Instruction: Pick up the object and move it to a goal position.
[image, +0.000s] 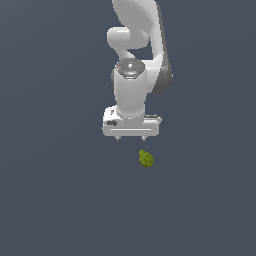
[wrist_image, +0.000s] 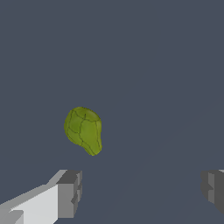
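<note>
The object (image: 146, 159) is a small lumpy yellow-green blob lying on the flat dark grey surface. My white gripper (image: 131, 138) hangs above it, slightly toward the exterior view's left, with only short fingertip stubs showing under the hand. In the wrist view the object (wrist_image: 83, 130) lies apart from the gripper (wrist_image: 142, 192), outside the gap. One grey finger pad (wrist_image: 70, 192) and the other finger pad (wrist_image: 214, 189) stand far apart, so the gripper is open with nothing between its fingers.
The white arm (image: 137, 45) rises behind the hand toward the top of the exterior view. A plain dark grey surface (image: 60, 200) lies all around the object.
</note>
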